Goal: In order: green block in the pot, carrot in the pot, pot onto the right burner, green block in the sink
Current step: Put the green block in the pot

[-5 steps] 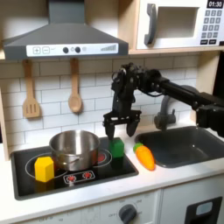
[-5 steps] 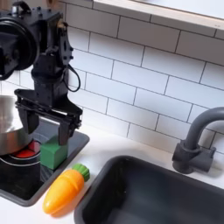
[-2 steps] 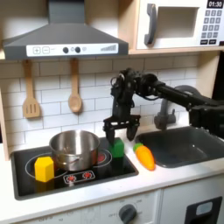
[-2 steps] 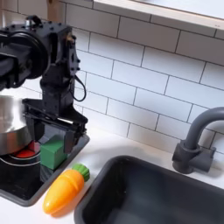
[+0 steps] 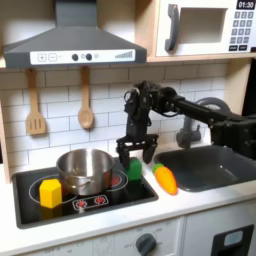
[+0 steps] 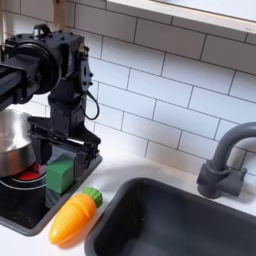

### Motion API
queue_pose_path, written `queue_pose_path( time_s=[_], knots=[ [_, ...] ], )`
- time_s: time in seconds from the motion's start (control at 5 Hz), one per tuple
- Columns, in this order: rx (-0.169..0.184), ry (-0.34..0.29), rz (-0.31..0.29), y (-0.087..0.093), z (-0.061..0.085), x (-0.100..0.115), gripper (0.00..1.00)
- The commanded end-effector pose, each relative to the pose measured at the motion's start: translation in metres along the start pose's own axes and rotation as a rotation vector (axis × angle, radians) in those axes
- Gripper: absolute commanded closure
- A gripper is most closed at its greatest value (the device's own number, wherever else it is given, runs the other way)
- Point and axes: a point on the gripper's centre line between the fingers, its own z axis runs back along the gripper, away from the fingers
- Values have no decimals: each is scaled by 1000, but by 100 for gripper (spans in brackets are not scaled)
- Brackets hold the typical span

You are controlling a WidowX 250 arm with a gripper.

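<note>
Hand (image 5: pixel 135 153), fingers apart, straddling green block (image 5: pixel 134 169) on cooktop at pot's (image 5: pixel 84 170) 3 o'clock; carrot (image 5: pixel 164 178) on tabletop further right; risk: an off-centre closing tips or skids the cube away.

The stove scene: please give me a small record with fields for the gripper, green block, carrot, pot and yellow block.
gripper: open, lowered astride the green block
green block: on the cooktop, between the pot and the carrot
carrot: lying on the counter beside the sink
pot: on the cooktop, nothing visible inside
yellow block: on the cooktop, at the pot's left in the first exterior view
</note>
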Motion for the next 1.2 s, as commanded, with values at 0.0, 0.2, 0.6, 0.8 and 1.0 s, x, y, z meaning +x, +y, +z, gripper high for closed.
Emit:
queue_pose_path(
  time_s=[0.0, 0.2, 0.6, 0.8, 1.0],
  knots=[
    [-8, 35, 4, 2, -13, -2, 0],
    [1, 28, -8, 1, -13, -1, 0],
    [2, 48, -22, -2, -21, -4, 0],
    [-2, 62, -25, -3, -26, -5, 0],
    [-9, 51, -12, -1, -24, -4, 100]
  ],
)
